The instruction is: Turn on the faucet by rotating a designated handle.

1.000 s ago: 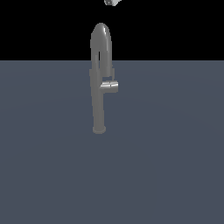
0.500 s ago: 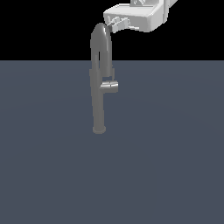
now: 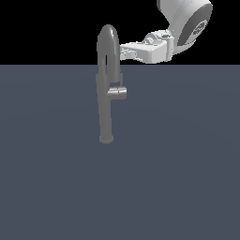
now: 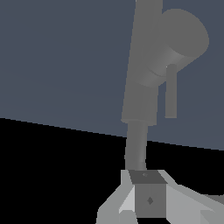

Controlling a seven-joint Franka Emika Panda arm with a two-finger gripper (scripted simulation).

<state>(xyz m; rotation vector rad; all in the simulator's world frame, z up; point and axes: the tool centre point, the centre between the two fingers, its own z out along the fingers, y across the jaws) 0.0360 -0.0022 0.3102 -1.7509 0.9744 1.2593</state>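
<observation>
A simulator render of a dark grey-blue floor under a black background.

Nearest in the exterior view stands the faucet (image 3: pixel 105 108), a tall slim grey metal column rising upright from a small round base flange on the floor, topped by a narrow arched gooseneck spout. Partway up the column, the handle (image 3: pixel 117 93), a short stubby grey cylinder, juts out toward the exterior view's right. Nothing touches it.

Farther back and higher, the white Panda arm (image 3: pixel 187 21) reaches in from the upper right of the exterior view. Its gripper (image 3: pixel 125 52) sits level with the spout's arch, just beside it on the exterior view's right, and above the handle. A second ago only a small tip of the arm showed at the top edge; half a second ago the hand was higher. It has come down toward the faucet.

From the wrist view, the gripper's base fills the foreground, with the column and the handle's round end (image 4: pixel 181 41) beyond. The fingertips are not clearly visible in either view, so whether the pincer is apart or together cannot be told.

The approach appears underway: the handle is not yet reached, so the turning has likely not begun.
</observation>
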